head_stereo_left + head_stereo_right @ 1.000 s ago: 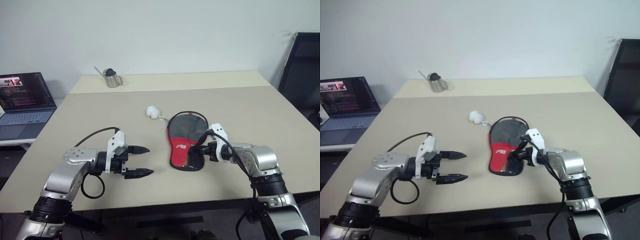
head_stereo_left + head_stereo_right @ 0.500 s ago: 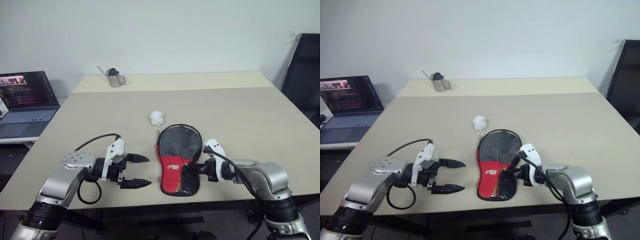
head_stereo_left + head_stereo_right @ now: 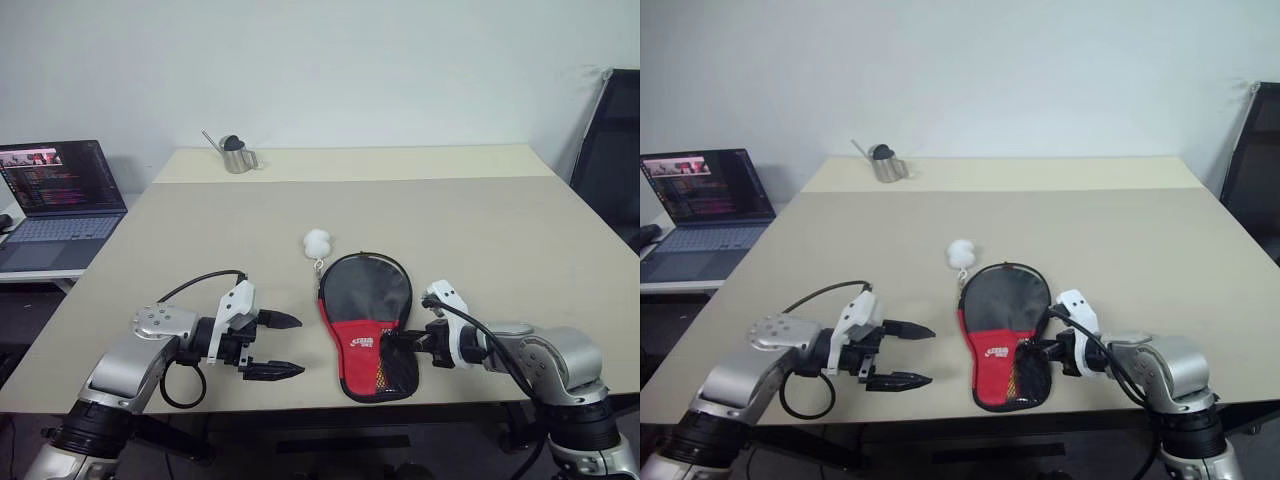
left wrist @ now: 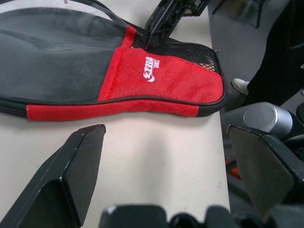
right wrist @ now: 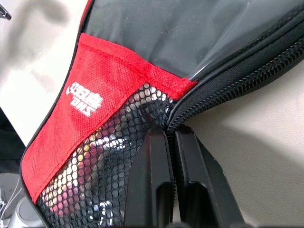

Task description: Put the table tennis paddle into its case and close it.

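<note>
The case [image 3: 370,320] lies flat near the table's front edge, black round part away from me, red part with white lettering and mesh pocket toward me. Its white fluffy ball [image 3: 317,241] rests on the table just beyond it. My right gripper [image 3: 387,343] is shut on the case's zipped edge beside the mesh pocket; in the right wrist view its fingers [image 5: 159,180] pinch the zipper seam. My left gripper [image 3: 298,346] hangs open just left of the case, a gap apart, pointing at the red part [image 4: 156,80]. The table tennis paddle is hidden.
An open laptop [image 3: 55,190] sits on a side table at the far left. A small metal watering can [image 3: 234,155] stands at the table's back left. A black chair [image 3: 610,140] is at the right. The case's lower end lies close to the table's front edge [image 3: 330,405].
My right gripper has drawn back toward me, dragging the case and its white ball nearer the front edge. The left gripper has stayed open in about the same place.
</note>
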Robot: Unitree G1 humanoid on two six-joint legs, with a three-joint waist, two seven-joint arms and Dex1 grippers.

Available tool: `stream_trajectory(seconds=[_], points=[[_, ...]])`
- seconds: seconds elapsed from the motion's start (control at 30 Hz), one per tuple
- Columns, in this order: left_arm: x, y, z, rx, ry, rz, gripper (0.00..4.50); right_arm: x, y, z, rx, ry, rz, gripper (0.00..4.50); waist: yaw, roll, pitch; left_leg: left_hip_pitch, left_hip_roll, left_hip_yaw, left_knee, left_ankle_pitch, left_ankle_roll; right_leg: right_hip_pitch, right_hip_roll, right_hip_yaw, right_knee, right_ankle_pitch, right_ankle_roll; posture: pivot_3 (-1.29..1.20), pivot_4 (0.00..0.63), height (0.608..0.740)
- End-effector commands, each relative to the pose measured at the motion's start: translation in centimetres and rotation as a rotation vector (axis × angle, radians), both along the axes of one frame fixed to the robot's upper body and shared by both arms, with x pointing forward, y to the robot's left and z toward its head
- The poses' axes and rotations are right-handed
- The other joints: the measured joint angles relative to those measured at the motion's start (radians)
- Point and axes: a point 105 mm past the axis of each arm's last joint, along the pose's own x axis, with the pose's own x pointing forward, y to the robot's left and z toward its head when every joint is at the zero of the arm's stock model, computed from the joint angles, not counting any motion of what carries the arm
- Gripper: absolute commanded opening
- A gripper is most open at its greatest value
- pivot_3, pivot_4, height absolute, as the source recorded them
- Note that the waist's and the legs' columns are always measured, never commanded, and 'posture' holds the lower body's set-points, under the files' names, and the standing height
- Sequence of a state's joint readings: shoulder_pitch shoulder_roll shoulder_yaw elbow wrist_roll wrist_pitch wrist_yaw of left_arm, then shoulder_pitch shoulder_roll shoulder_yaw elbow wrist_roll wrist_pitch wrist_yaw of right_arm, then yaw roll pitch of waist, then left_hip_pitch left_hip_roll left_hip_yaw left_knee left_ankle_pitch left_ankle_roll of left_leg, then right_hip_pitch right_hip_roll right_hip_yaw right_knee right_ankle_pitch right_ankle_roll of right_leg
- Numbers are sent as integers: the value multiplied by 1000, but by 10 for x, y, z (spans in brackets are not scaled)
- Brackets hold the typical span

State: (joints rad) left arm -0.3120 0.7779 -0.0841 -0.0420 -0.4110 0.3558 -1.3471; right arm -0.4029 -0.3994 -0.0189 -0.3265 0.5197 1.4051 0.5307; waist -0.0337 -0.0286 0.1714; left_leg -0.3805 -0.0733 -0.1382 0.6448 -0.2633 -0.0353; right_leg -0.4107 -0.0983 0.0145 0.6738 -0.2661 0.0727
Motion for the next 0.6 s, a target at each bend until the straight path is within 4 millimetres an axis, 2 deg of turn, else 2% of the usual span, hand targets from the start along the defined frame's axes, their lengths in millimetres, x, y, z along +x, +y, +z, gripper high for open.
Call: stream_trajectory(seconds=[0.03, 0.23, 0.33, 0.43, 0.6], points=[[0, -2, 6, -4, -40, -22, 4500, 3, -5, 2, -9, -13, -59, 705, 0, 0, 0, 0, 0, 0, 0, 0, 0, 0, 0, 0, 0, 0, 0, 0, 150, 740], [-2, -2, 5, -8, -46, -7, 4500, -6, -20, 7, -32, -25, -82, 2600, 2, 0, 0, 0, 0, 0, 0, 0, 0, 1, 0, 0, 0, 0, 0, 0, 150, 740], [-2, -2, 6, -15, -50, 6, 4500, -11, -27, 16, -37, -55, -77, 3608, 6, 0, 0, 0, 0, 0, 0, 0, 0, 1, 0, -1, -1, 0, 0, 0, 150, 740], [0, -2, 7, -25, -55, 22, 4500, -12, -26, 35, -2, -126, -43, 4492, 6, 0, 0, 0, 0, -1, 0, 0, 0, 2, -1, -1, -1, 0, 0, 0, 150, 740], [4, -3, 11, -52, -63, 52, 4500, -9, -16, 60, 69, -225, 17, 4492, -2, 0, 1, 1, 1, 0, 0, 0, 0, 2, 0, -1, -1, 0, 0, 0, 150, 740]])
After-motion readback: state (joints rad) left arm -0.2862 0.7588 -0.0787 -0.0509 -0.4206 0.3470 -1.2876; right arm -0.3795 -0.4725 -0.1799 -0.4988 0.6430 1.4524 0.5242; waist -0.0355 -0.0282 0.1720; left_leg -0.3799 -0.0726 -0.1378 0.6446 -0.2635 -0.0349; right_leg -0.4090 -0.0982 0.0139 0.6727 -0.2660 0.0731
